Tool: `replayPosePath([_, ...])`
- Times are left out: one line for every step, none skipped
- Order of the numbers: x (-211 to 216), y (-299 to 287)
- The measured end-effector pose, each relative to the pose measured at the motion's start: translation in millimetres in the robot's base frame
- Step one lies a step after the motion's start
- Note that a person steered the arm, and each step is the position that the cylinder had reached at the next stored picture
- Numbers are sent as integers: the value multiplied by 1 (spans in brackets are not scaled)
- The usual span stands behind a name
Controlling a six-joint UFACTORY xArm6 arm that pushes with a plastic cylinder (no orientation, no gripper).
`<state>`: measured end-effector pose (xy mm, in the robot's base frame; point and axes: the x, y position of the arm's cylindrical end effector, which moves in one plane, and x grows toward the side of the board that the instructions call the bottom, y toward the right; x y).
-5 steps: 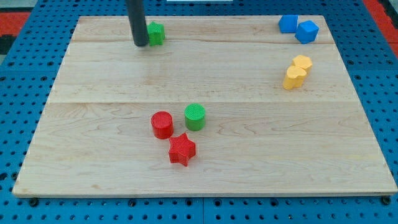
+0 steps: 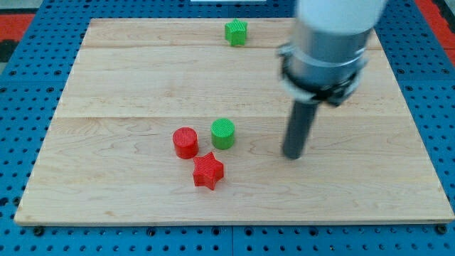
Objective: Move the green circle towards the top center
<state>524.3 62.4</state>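
The green circle (image 2: 222, 133) stands a little below the board's middle. A red circle (image 2: 185, 142) is just to its left and a red star (image 2: 208, 171) just below it. My tip (image 2: 291, 154) rests on the board to the right of the green circle, with a clear gap between them. A second green block (image 2: 236, 32), of unclear shape, sits near the top centre. The arm's grey and white body (image 2: 329, 43) fills the upper right of the view.
The wooden board (image 2: 106, 178) lies on a blue pegboard table. The arm's body hides the board's upper right, where the blue and yellow blocks stood earlier.
My tip has moved from the top left, beside the upper green block, down to the right of the green circle. The upper green block has shifted right towards the top centre.
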Motion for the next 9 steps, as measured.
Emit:
replayPosePath([-42,-57])
replayPosePath([-101,-91])
replayPosePath([-37,-53])
replayPosePath([-10,-83])
replayPosePath([-79,-129])
replayPosePath([-168,-143])
replayPosePath([-221,-134])
replayPosePath([-152,-144])
replayPosePath([-164,-77])
